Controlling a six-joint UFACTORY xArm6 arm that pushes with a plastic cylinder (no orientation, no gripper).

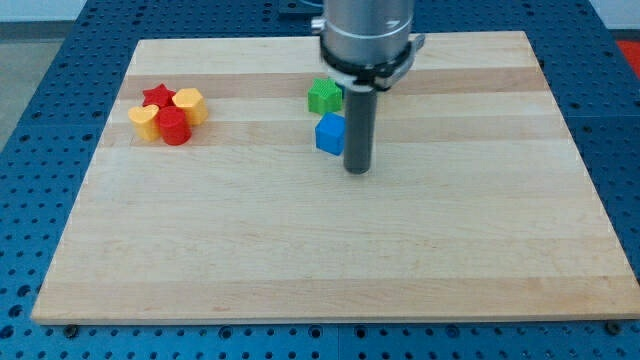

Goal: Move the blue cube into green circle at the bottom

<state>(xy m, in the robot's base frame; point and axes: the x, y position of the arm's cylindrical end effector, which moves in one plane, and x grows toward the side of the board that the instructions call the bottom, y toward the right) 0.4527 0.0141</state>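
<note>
Blue cube (330, 133) touches my tip (358, 170) on view's right.

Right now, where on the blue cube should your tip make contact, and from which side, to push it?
Not gripped, only pushed. My tip sits just at the view's right of the blue cube. I can't see a green circle at the bottom; only a green block above the cube. To send it downward, I'd probably press its flat top-side face.

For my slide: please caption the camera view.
My tip rests right of the blue cube, below the green block.
</note>
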